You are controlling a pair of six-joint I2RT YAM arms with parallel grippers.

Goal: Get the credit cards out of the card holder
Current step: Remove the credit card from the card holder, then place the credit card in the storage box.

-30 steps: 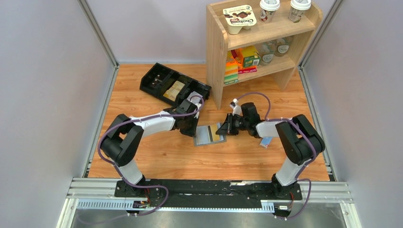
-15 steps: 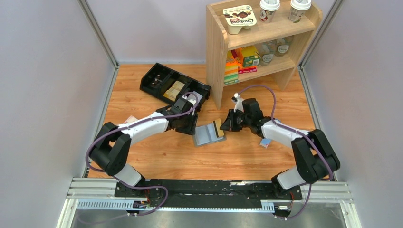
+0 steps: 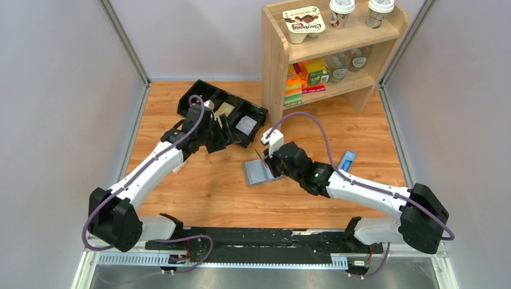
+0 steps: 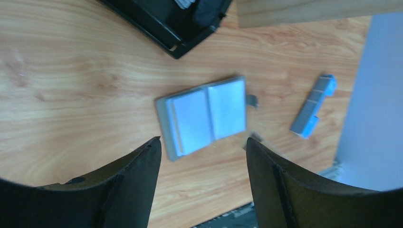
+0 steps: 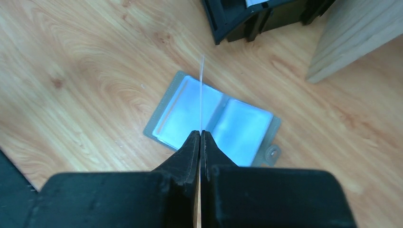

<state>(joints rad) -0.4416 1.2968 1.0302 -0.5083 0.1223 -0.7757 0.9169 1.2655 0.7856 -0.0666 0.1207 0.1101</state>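
Right wrist, unlike left, shows right pincer [image 5: 200, 135] pinching credit card [image 5: 202, 92].

Right gripper [image 5: 200, 133] — credit card [image 5: 201, 95] stands on edge between its fingers, directly above the card holder [image 5: 240, 127], which lies flat on the table [image 3: 199, 186] under the fingertips. Tray [image 3: 194, 101] beyond the holder; shelf [image 3: 274, 78] beyond and to the right. Left gripper [image 3: 220, 131] at the tray's near edge — holder well apart to its right. Packet [image 3: 346, 161] on the table, right of the holder.
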